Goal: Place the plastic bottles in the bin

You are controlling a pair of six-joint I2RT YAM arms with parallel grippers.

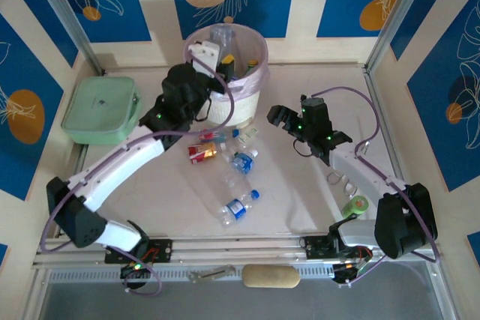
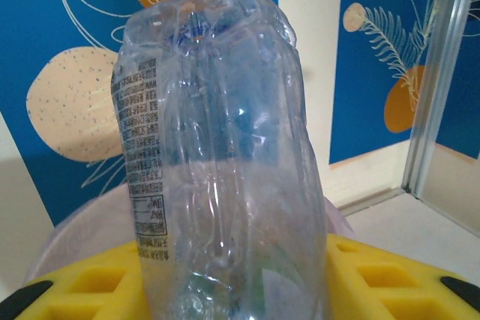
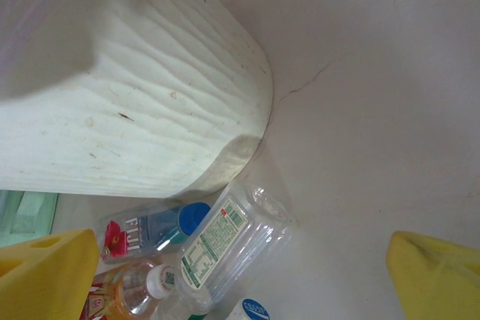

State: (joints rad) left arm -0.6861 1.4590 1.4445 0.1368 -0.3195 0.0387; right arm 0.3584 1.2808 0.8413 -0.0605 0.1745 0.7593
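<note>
Clear bottle [image 2: 225, 148] bears unreadable print; blue-capped bottle [image 3: 146, 231] reads FIJI.

white bin [image 1: 247, 104] (pink-purple liner [image 1: 260, 73])

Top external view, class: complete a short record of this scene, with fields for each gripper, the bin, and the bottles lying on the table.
left gripper: shut on a clear bottle, held above the bin
right gripper: open, empty, over the table to the right of the bin
bin: upright, far side, some bottles inside
table bottles: several lying in front of the bin
pale-green box: far left
</note>
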